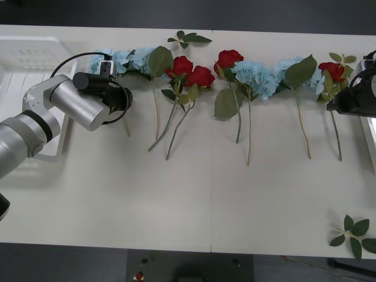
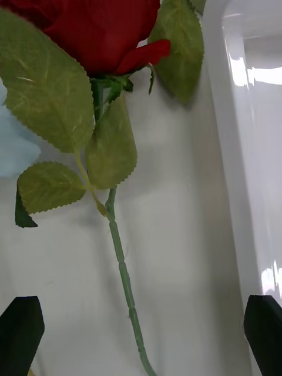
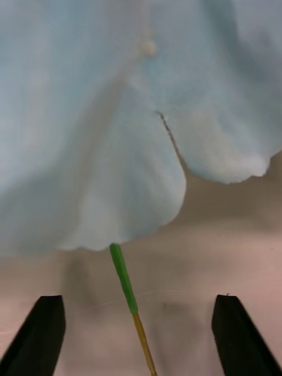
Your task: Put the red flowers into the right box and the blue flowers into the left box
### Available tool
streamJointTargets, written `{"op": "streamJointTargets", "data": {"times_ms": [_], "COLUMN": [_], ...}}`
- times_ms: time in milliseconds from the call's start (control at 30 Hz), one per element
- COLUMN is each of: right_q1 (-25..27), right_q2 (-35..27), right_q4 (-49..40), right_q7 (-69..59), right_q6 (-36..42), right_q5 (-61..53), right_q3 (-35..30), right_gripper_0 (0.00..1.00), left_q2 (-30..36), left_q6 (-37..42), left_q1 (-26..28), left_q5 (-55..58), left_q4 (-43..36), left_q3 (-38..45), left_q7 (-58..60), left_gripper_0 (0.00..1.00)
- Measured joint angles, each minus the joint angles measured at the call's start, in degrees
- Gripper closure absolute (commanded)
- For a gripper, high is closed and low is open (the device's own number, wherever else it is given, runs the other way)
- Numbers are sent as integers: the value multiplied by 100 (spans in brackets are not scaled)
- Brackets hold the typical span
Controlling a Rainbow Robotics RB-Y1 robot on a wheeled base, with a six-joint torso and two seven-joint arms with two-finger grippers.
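Left gripper point(image 3: 138, 335): partly open, closing astride the blue flower's stem point(image 3: 124, 281).
Right gripper point(image 2: 141, 335): spread wide, being centred over the red rose stem point(image 2: 124, 282), at three o'clock on the table point(image 1: 194, 200).

no text, label or number can be read — none anywhere.

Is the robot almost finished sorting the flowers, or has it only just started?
Only just started. Nothing is sorted: the left box has no flowers, and every red flower and blue flower lies on the table. The left gripper is closing around a blue flower's stem, and the right gripper is open over a red flower's stem beside the right box. All flowers remain.
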Motion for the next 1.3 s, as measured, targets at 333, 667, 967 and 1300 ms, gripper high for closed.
{"op": "streamJointTargets", "data": {"times_ms": [333, 667, 967, 1300], "right_q1": [257, 257, 257, 495], "right_q2": [400, 911, 1159, 1183], "right_q4": [471, 935, 1235, 1399], "right_q7": [3, 96, 96, 96], "right_q6": [-586, -1069, -1613, -2194], "right_q5": [537, 845, 663, 634], "right_q3": [-391, -276, -276, -277], "right_gripper_0": [0, 0, 0, 48], "left_q2": [0, 0, 6, 490], "left_q6": [0, 0, 257, 1861], "left_q1": [0, 0, 0, 0], "left_q5": [-82, -122, -175, 443], "left_q4": [-1, -1, -118, -1602], "left_q3": [0, 0, 0, 154], "left_q7": [0, 0, 0, -89], "left_gripper_0": [100, 100, 100, 100]}}
